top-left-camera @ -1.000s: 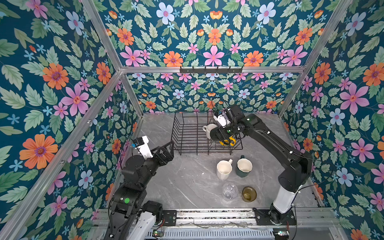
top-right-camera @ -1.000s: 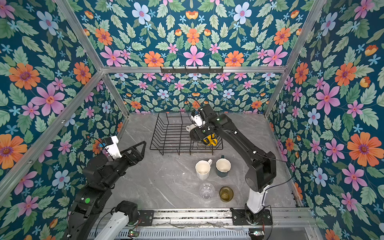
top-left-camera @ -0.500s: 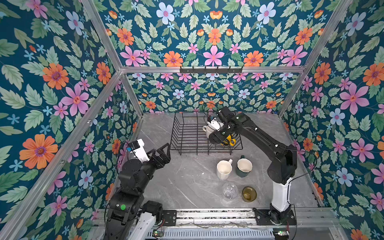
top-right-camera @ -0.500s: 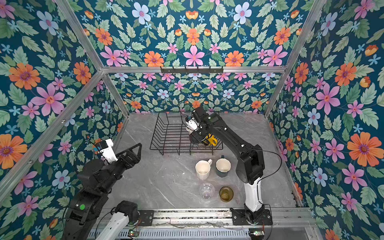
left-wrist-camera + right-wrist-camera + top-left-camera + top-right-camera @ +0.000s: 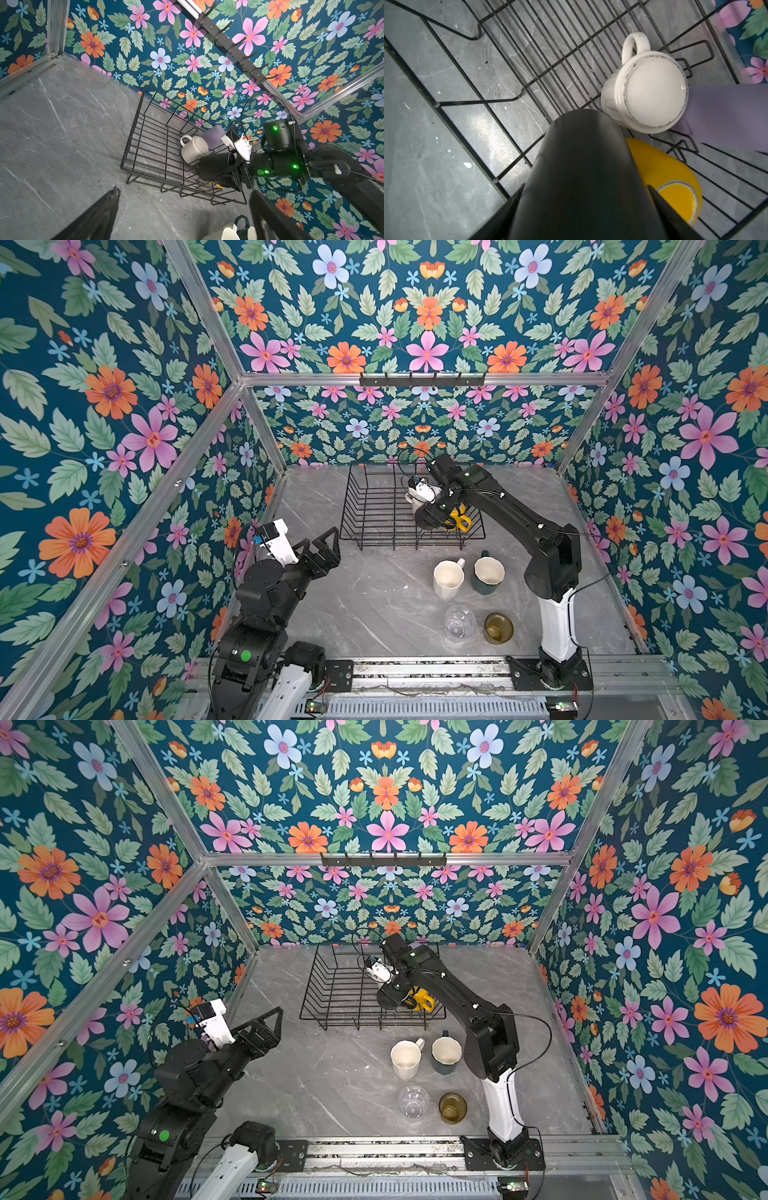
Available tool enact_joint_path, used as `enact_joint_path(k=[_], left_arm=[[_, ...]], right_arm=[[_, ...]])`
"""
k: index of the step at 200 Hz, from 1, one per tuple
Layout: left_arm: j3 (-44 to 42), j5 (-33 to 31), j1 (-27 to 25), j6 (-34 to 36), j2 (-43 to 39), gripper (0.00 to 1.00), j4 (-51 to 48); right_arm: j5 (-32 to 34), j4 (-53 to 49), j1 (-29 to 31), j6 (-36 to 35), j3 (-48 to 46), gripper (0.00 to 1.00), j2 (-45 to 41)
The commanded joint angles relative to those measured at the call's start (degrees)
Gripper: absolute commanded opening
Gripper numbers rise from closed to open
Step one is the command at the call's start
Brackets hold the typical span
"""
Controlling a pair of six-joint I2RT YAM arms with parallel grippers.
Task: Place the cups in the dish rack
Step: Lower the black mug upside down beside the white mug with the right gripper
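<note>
Hovering at the left of both top views, the left gripper (image 5: 328, 551) (image 5: 272, 1029) hangs above the grey marbled table (image 5: 374, 605) with its jaws spread wide and nothing between them. To its right, toward the back wall, stands the dish rack (image 5: 386, 537) (image 5: 332, 1025), a black wire basket with slanted sides and thin upright dividers. Inside it, at the right end, a white mug (image 5: 652, 93) (image 5: 194, 149) sits upside down, its flat speckled base up and its looped handle pointing away from the other cups. Just beside it the right gripper (image 5: 236, 172) is clamped on the black mug (image 5: 581, 166) (image 5: 428, 516), a matte, plain cylinder held roughly upright, tilted a little, low inside the rack, one finger along each flank; whether it touches the wires I cannot tell. A lilac tumbler (image 5: 726, 116) (image 5: 214, 135), smooth and handleless, lies behind the white mug. A glossy yellow mug (image 5: 664, 172) (image 5: 457, 520) lies tipped over, close against the black one. Nearer the front of the table, outside the rack, four cups stand upright: a cream mug (image 5: 448, 578) just beside a dark green mug (image 5: 488, 574) with a pale inside, and in front of them a clear glass (image 5: 459, 620) next to an amber glass (image 5: 498, 627).
</note>
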Motion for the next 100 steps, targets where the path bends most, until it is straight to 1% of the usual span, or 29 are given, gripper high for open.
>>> enact_joint_path(k=[1,32,100], left_arm=[[0.1,-0.7,0.0,0.6,-0.3,1.0,-0.1],[0.1,-0.9,0.0,0.6,-0.4,1.0,-0.2],[0.1,-0.9,0.0,0.6,-0.2,1.0,-0.1]], right_arm=[[1.2,-0.5,0.0,-1.6,1.5,0.0,0.6],[2.3,-2.0,0.0,-2.5,2.8,0.0,2.5],[2.4,-4.2,0.0,-3.9,5.3,0.0,5.4]])
